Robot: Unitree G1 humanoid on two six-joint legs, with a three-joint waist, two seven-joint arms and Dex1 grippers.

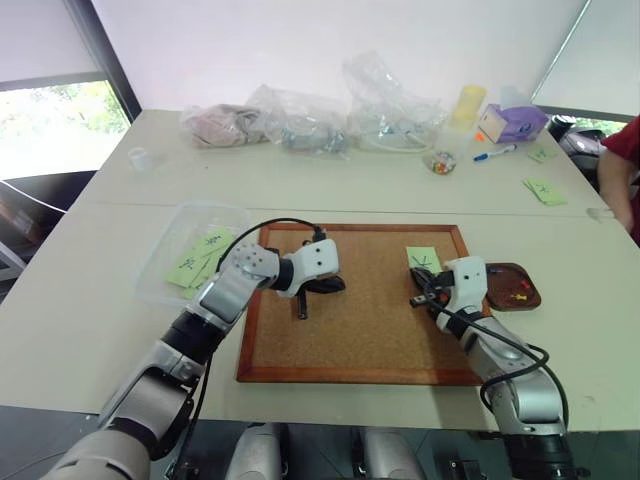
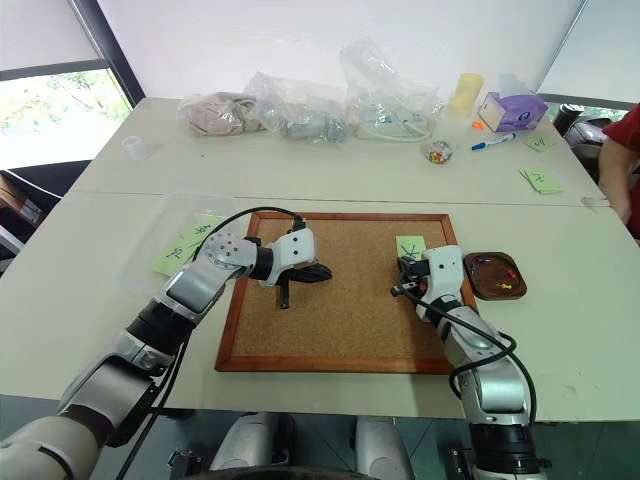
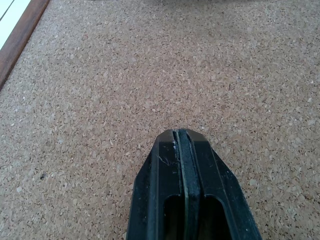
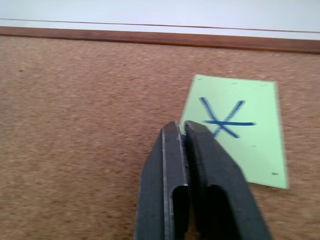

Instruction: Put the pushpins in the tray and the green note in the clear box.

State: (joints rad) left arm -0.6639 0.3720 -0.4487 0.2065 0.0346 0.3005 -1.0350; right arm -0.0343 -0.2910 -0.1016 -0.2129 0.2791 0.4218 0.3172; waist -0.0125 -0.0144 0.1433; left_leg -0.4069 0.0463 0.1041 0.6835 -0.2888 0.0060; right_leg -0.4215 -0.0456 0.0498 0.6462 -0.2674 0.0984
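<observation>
The green note (image 4: 235, 130), with a dark star-like scribble, lies near the far right corner of the cork board (image 1: 360, 330). My right gripper (image 4: 179, 125) is shut, its tips at the note's near left corner; I cannot see anything between the fingers. The small dark brown tray (image 1: 535, 298) sits on the table just right of the board and holds a few red and yellow pushpins (image 1: 518, 294). The clear box (image 1: 160, 265) stands left of the board with green notes (image 1: 205, 255) inside. My left gripper (image 3: 181, 132) is shut and empty, low over the board's left half.
Wrinkly plastic bags (image 1: 300, 125), a yellow cup (image 1: 467, 105), a purple tissue box (image 1: 512, 122), a marker (image 1: 495, 153) and a small bowl of pins (image 1: 440, 162) line the far side. More green notes (image 1: 545, 190) lie far right, near a person's red sleeve (image 1: 622, 150).
</observation>
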